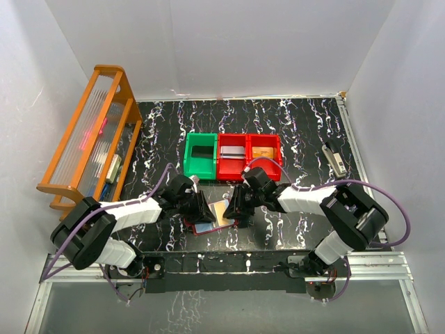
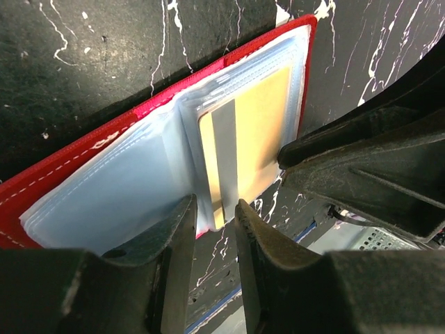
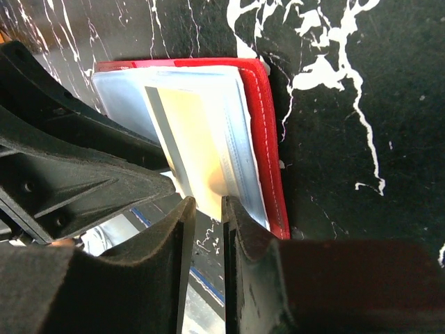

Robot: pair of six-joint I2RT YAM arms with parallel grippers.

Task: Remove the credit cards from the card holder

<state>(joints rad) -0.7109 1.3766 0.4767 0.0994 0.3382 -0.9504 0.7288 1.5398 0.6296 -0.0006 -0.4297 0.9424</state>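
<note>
Lying open: card holder (image 3: 268,139); credit card (image 3: 189,132) edge inside right end effector (image 3: 207,209)

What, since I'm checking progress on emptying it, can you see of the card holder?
The card holder is a dark-red, leather-like bifold with pale stitching along its edge, lying open and flat on the black marbled table. Pale bluish clear sleeves fan out inside. A gold card with a grey stripe lies inside one of them. The left gripper straddles its near edge and the right gripper meets the card's edge, both narrowly parted; whether either pinches cannot be told.
</note>
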